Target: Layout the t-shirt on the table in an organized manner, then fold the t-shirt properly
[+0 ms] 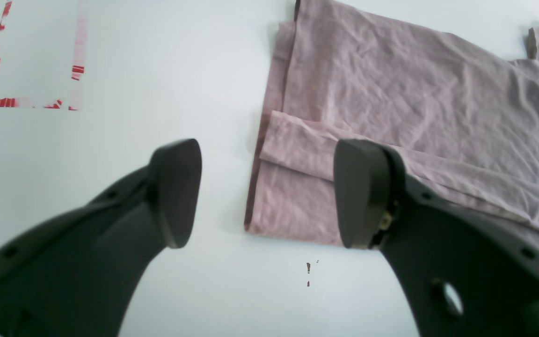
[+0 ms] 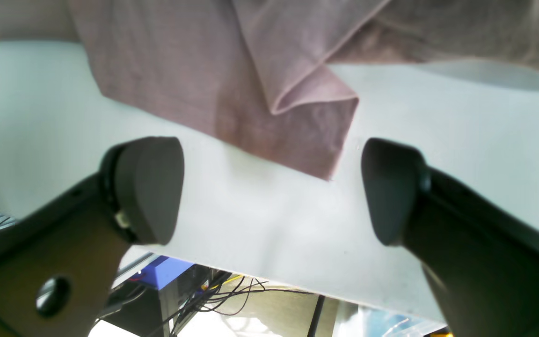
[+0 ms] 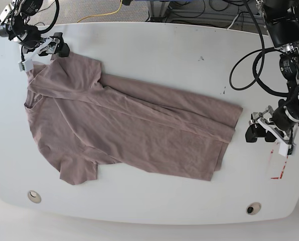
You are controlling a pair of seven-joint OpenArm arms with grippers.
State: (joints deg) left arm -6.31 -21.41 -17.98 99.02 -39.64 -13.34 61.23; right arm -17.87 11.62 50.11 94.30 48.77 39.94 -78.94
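One t-shirt (image 3: 124,130) lay spread across the middle of the single white table (image 3: 154,50), collar end at the left, hem at the right. At the far left, the right gripper (image 3: 45,47) stood spread wide, grasping nothing, just beside a sleeve. At the right, the left gripper (image 3: 260,131) gaped empty near the hem, beside one red dashed mark (image 3: 277,170). Two round holes (image 3: 34,195) showed; no containers appeared.

The left gripper (image 3: 260,131) sits at the right edge of the base view, its arm reaching down from the upper right corner, jaws spread wide and holding nothing. The right gripper (image 3: 45,48) sits in the upper left corner, jaws likewise parted and empty.
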